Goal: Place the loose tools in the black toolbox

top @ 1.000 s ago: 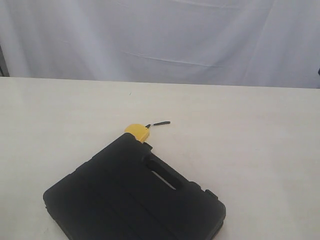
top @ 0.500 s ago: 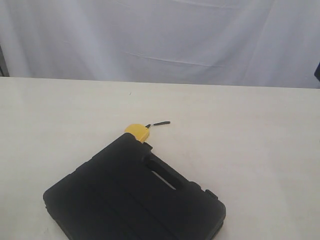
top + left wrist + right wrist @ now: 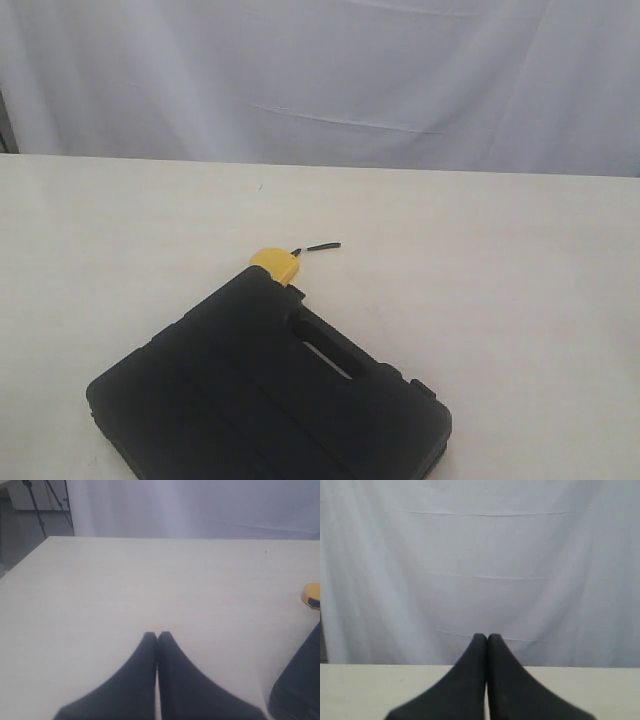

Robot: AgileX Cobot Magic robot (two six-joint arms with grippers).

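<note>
In the exterior view one black toolbox (image 3: 268, 390) lies shut and skewed on the tabletop (image 3: 500, 280), close to the edge nearest the camera, its near side cut off by the picture's border. One yellow tape measure (image 3: 272, 262) sits at the toolbox's far corner, toward the middle of the tabletop, touching it or just beside it; a single thin black strap (image 3: 322, 246) trails from the measure over the bare surface. A white curtain (image 3: 320, 80) hangs behind the far edge. In the left wrist view the left hand (image 3: 157, 635) has its two fingers pressed together with nothing between them, poised over bare tabletop; the one tape measure and a corner of the one toolbox show at the border, and a tripod (image 3: 46, 505) stands beyond the tabletop's corner. In the right wrist view the right hand (image 3: 487, 636) is likewise closed and empty, facing the curtain above a strip of tabletop.
</note>
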